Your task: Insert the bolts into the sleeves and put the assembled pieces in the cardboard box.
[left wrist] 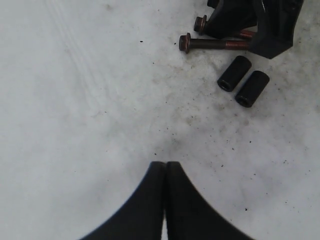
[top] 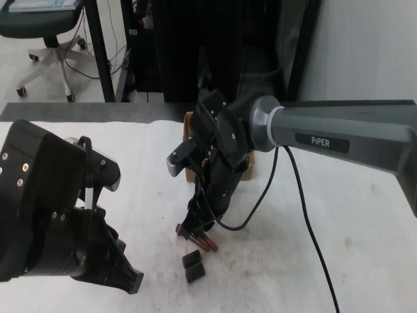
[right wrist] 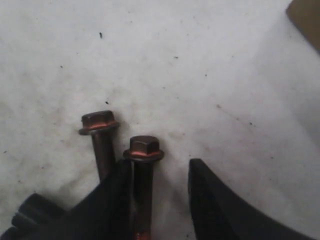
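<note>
The cardboard box (top: 190, 176), at twelve o'clock from the bolts (top: 207, 242), sits mostly hidden behind the right arm (top: 339, 134). The right gripper (right wrist: 159, 167) covers part of both bolts' shanks. The right wrist view's edge cuts off the sleeves (right wrist: 30, 215).

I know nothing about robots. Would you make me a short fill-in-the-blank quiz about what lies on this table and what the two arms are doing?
1. On the white bench lie ___ black sleeves, side by side.
2. The left end effector is ___, above bare bench.
3. One bolt lies ___ the fingers of the open right end effector.

Missing words: two; shut; between.
</note>
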Robot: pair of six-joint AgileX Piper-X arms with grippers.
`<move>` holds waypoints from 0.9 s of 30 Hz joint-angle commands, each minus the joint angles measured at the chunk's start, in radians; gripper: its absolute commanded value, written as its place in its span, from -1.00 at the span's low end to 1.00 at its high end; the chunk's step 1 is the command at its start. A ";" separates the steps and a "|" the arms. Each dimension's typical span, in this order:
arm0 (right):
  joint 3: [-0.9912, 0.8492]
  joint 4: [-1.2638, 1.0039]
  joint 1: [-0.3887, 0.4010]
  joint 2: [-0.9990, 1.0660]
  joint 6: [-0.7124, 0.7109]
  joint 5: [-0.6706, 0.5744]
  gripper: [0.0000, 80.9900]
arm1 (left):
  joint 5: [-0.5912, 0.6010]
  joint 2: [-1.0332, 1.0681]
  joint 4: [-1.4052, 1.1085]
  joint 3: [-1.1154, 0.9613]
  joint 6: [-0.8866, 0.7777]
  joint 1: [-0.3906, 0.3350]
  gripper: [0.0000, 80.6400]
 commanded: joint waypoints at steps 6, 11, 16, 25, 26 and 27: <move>-0.001 0.011 0.000 0.005 -0.041 0.004 -0.10 | -0.010 -0.013 -0.011 -0.006 0.004 -0.005 -1.00; 0.013 0.011 0.000 0.006 -0.046 0.004 -0.10 | -0.010 -0.013 -0.011 -0.006 0.004 -0.005 -1.00; 0.028 -0.004 0.000 0.006 -0.046 0.007 -0.13 | -0.010 -0.013 -0.011 -0.006 0.004 -0.005 -1.00; 0.033 -0.051 0.000 0.006 -0.046 0.007 -0.32 | -0.010 -0.013 -0.011 -0.006 0.004 -0.005 -1.00; 0.033 -0.051 0.000 0.010 -0.046 0.007 -0.32 | -0.010 -0.013 -0.011 -0.006 0.004 -0.005 -1.00; 0.033 -0.051 0.000 0.014 -0.046 0.007 -0.35 | -0.010 -0.013 -0.011 -0.006 0.004 -0.005 -1.00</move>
